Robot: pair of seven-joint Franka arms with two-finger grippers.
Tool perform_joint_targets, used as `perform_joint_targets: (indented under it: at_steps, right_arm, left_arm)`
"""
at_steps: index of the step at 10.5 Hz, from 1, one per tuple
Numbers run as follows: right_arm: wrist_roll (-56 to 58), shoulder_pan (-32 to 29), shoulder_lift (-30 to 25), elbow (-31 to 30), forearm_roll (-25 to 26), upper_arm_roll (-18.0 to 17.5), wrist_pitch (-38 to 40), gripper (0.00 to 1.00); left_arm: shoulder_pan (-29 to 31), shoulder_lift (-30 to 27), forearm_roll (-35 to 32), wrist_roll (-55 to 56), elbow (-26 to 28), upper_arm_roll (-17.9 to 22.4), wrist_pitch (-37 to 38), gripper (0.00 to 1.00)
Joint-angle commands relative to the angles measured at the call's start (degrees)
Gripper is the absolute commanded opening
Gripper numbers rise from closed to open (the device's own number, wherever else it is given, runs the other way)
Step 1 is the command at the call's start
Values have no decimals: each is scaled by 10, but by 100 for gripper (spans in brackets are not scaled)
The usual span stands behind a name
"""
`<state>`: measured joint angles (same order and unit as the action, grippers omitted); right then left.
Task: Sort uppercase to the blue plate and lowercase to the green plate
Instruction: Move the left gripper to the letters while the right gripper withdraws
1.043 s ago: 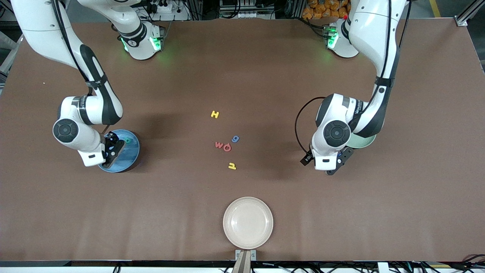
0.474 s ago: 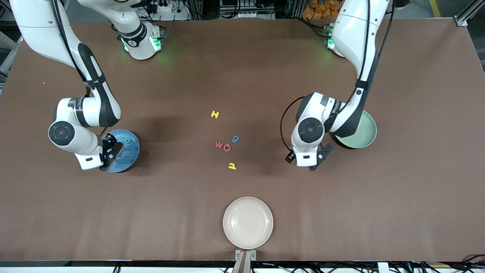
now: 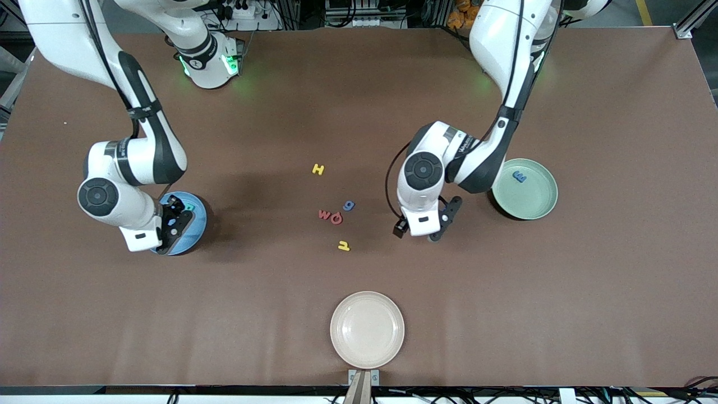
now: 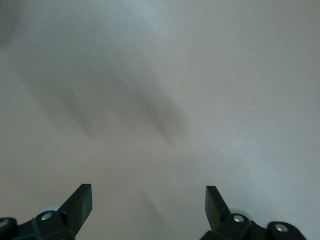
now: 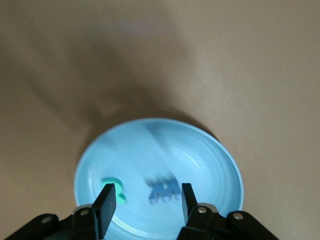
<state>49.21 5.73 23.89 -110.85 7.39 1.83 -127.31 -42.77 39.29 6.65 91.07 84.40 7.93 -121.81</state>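
Observation:
The blue plate (image 3: 196,224) lies toward the right arm's end of the table. My right gripper (image 3: 171,224) hangs open just above it. In the right wrist view the teal-green R (image 5: 115,189) and blue W (image 5: 164,190) lie in the blue plate (image 5: 200,145), below my right gripper (image 5: 146,202). The green plate (image 3: 533,199) holds a blue m (image 3: 520,177). My left gripper (image 3: 443,221) is open and empty over bare table between that plate and the loose letters. These are a yellow H (image 3: 318,169), blue g (image 3: 349,205), red w (image 3: 323,214), red Q (image 3: 336,219) and yellow h (image 3: 344,245).
A cream-white plate (image 3: 367,329) sits at the table edge nearest the front camera. The left wrist view shows only blurred tabletop between the left gripper (image 4: 149,197) fingers.
The left arm has swung away from over the green plate toward the loose letters, uncovering the plate and the blue m. The right gripper has stayed over the blue plate, shifting slightly.

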Motion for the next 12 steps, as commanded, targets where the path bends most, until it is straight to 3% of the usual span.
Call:
perform_joint_targets:
  at_steps: [1,5,9,12]
  right_arm:
    - [-46,-2,-18,-5,-5,-26,14,62]
    - [-131,10,-20,-5,-5,-60,20,62]
    - [-198,19,-17,-6,-5,-82,10,62]
    - [-276,26,-15,-7,-4,-104,10,62]
  left_arm:
    - [-2,47,23,70,-86,-16,4,100]
    - [-2,74,55,133,-119,-50,-30,100]
    - [-1,95,121,192,-124,-49,-48,100]
    - [7,119,145,203,-124,-49,-119,100]
